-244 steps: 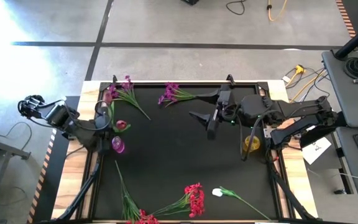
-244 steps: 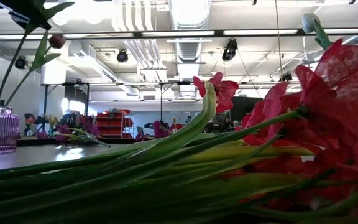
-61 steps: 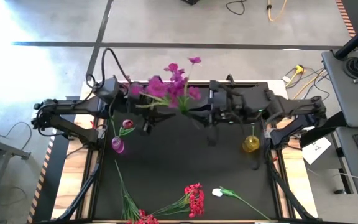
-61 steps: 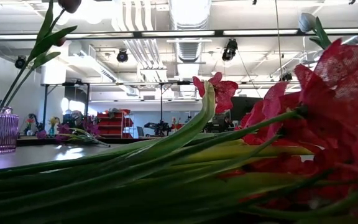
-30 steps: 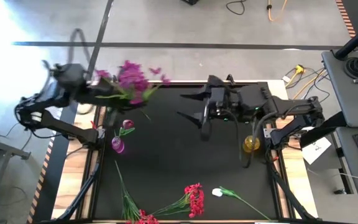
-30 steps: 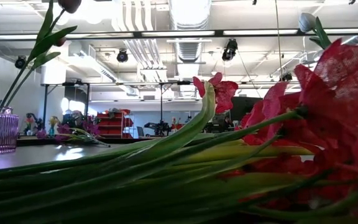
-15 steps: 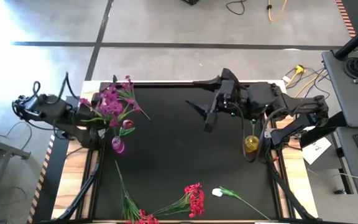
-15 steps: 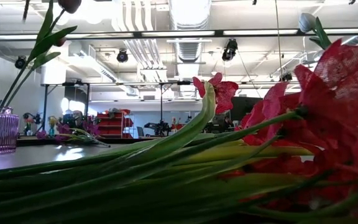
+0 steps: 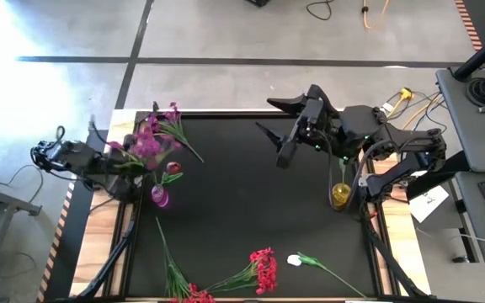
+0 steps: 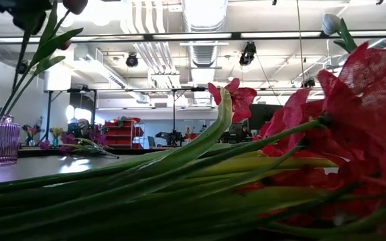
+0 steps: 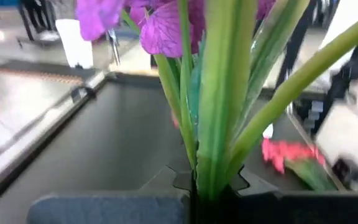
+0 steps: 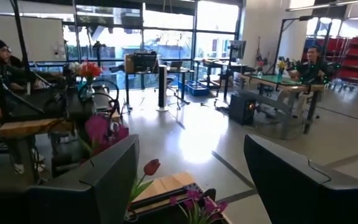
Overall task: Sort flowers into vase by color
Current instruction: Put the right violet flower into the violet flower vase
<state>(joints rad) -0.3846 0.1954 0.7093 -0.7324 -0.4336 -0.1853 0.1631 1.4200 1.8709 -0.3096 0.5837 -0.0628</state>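
Black table (image 9: pixel 226 210), left claw (image 9: pixel 123 165) pinching purple flowers (image 9: pixel 146 143) above purple vase (image 9: pixel 160 197), right claw (image 9: pixel 278 133) raised, spread.

Cluster (image 9: pixel 146 141) above vase (image 9: pixel 159 197)

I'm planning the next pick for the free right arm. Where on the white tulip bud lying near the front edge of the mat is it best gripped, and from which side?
Grip the thin green stem mid-length, coming straight down from above with fingers across it. The white tulip bud lies flat on the black mat, the stem's far end bare and clear of the red flower cluster.
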